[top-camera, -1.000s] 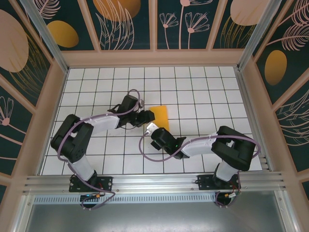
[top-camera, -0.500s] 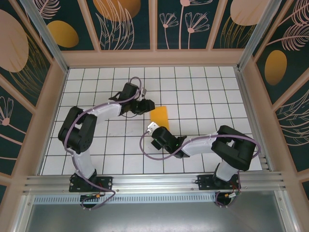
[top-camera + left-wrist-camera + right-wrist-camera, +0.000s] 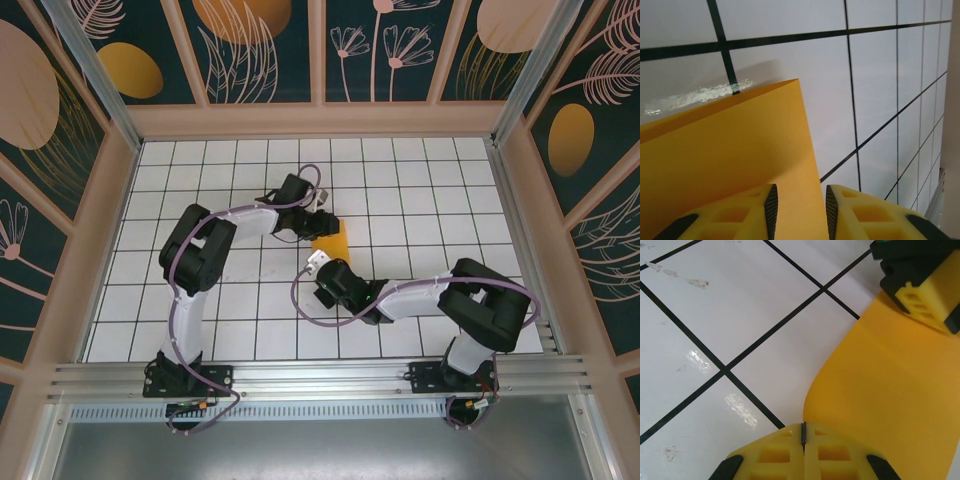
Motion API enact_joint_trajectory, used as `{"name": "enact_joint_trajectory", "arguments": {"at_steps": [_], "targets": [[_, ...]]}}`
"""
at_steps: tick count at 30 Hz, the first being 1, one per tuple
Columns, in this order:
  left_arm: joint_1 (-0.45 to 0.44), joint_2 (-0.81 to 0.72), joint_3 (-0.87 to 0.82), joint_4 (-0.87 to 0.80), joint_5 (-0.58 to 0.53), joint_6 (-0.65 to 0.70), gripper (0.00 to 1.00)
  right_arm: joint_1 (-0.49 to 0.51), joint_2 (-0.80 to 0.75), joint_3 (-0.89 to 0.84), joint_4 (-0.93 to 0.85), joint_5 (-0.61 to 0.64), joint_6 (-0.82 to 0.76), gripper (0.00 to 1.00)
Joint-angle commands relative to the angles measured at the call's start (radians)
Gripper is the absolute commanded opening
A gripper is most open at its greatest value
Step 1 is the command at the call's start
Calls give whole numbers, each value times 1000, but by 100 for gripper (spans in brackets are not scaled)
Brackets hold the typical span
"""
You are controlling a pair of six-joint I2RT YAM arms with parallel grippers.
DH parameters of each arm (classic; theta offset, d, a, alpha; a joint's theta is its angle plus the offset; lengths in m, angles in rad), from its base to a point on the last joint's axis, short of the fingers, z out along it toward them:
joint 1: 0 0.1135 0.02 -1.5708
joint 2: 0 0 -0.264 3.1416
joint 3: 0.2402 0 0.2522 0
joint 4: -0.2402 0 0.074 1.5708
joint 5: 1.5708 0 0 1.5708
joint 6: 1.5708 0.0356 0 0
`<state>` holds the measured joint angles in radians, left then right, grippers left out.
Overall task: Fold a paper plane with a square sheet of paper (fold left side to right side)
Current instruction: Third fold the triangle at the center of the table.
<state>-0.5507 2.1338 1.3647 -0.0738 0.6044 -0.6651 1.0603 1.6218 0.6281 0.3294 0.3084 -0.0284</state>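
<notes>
Where the dark painted wall panels (image 3: 260, 50) with their pale leaf drawings closed off the back and sides, the glossy white surface (image 3: 420, 180) lay flat below them, ruled into squares by thin black lines and marked with glare patches and small smudges. Both arms were black and white, jointed, and looped with purple cable (image 3: 320, 318). The left arm (image 3: 200, 250) rose from its base, bent sharply at the elbow and reached right toward the middle. The right arm (image 3: 480, 305) folded low and stretched left along the surface to the same spot.

Between the two wrists, near the middle of the surface, sat the thin, smooth orange-yellow square sheet of paper (image 3: 333, 245) (image 3: 715, 165) (image 3: 900, 390). Its near edge curved in a soft bend, and its far edge cast a faint shadow on the tile.

The left gripper (image 3: 315, 222) (image 3: 799, 207), with ribbed yellow plastic fingers and dark pads, hung over the sheet's far end, its jaws a narrow gap apart. The right gripper (image 3: 318, 266) (image 3: 803, 432) had its pads pressed together, the tip meeting the sheet's near corner. I could not tell whether it pinched the sheet or only touched it.
</notes>
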Motion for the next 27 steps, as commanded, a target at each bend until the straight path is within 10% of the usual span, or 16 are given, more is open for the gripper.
{"name": "enact_joint_trajectory", "arguments": {"at_steps": [1, 27], "targets": [[-8, 35, 34, -44, -7, 39, 33, -19, -16, 22, -29, -53, 30, 0], [-26, 86, 33, -74, -40, 74, 28, -356, 10, 81, -79, -471, 193, 0]]}}
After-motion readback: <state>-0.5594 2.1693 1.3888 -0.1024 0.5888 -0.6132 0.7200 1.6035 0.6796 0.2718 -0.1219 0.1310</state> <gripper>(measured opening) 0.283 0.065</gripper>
